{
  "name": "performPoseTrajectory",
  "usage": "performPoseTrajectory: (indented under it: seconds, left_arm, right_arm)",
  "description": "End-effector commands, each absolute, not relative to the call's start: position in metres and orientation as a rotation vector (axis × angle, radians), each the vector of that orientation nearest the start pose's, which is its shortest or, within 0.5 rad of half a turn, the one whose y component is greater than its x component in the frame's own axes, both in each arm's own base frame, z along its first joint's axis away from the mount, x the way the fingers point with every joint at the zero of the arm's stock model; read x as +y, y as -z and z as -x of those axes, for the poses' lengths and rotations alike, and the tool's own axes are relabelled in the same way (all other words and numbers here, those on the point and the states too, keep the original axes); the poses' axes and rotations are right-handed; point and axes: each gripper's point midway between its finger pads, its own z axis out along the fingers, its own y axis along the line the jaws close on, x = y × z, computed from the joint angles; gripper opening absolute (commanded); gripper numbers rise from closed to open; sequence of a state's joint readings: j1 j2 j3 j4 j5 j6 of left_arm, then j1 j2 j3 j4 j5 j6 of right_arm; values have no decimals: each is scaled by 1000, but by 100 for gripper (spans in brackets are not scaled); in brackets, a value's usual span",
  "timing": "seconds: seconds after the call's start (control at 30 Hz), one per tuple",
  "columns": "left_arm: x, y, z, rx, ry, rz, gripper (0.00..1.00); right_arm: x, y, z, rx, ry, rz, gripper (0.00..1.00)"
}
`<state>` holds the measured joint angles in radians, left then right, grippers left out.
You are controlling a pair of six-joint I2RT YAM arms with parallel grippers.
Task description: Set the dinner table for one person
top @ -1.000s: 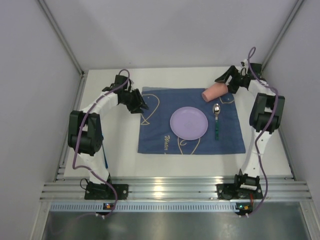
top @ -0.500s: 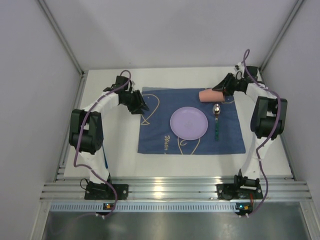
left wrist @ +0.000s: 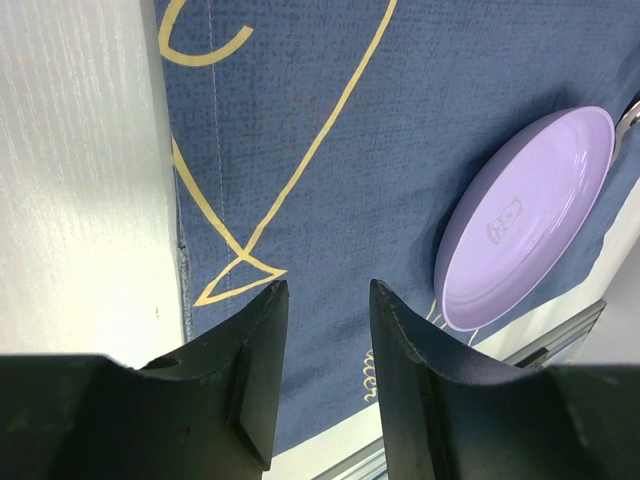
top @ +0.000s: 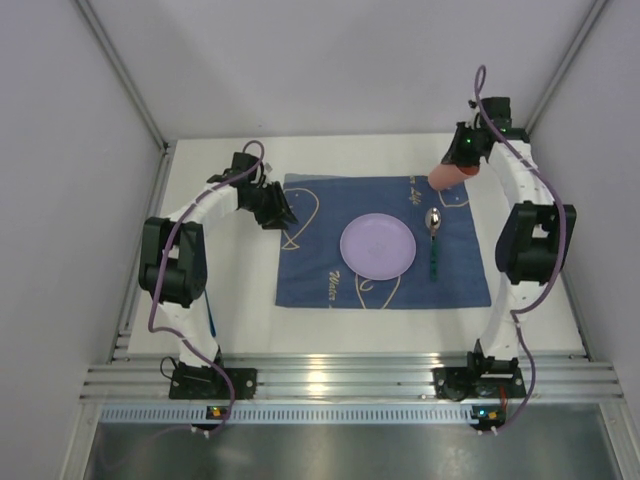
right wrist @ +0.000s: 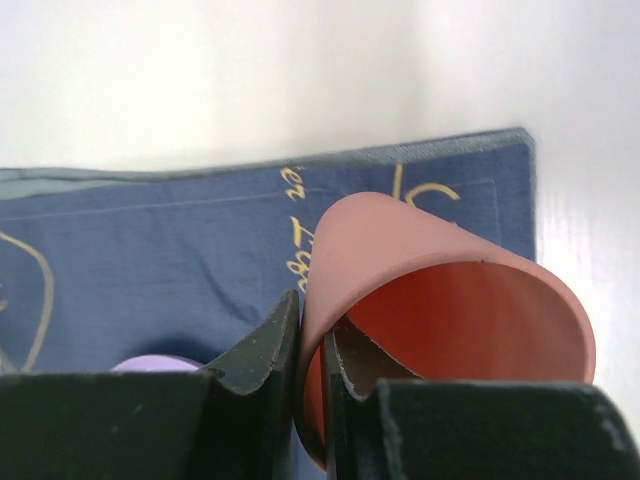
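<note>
One pink cup [right wrist: 440, 300] pinched by its rim, at 1 o'clock from the plate [top: 378, 246].
Closed almost fully, the right hand [right wrist: 313, 315] grips the cup wall with one finger inside and one outside. The cup looks light, thin and slightly bendy, so a rim pinch should hold, though it may swing. The left hand [left wrist: 325, 290] hangs half open and empty over the blue cloth [top: 320, 270], at the plate's 9 o'clock. The spoon [top: 433, 240] lies at 3 o'clock. The stiff white worktop [top: 250, 335] lies beneath everything.
</note>
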<state>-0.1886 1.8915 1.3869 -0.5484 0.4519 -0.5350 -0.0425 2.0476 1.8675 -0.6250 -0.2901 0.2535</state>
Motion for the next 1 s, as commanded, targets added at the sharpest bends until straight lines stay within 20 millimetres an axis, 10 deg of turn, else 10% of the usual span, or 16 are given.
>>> performPoseTrajectory:
  seconds: [0.0,0.23,0.57,0.8,0.97]
  left_arm:
    - [-171,-101,-412,2641,816,250,43]
    - [-169,-100,-410,2643,799,264,43]
    - [-163,-103,-399,2629,776,284,43]
    - [-155,-109,-394,2613,718,302,42]
    - [-150,-117,-390,2572,698,319,43]
  right_arm:
    - [32,-174,-511,2421,-68,-104,0]
    - [69,-142,-507,2471,104,12,0]
    - [64,-121,-511,2492,167,-24,3]
    - [69,-128,-506,2484,152,-26,59]
    - [73,-168,-502,2408,144,-25,100]
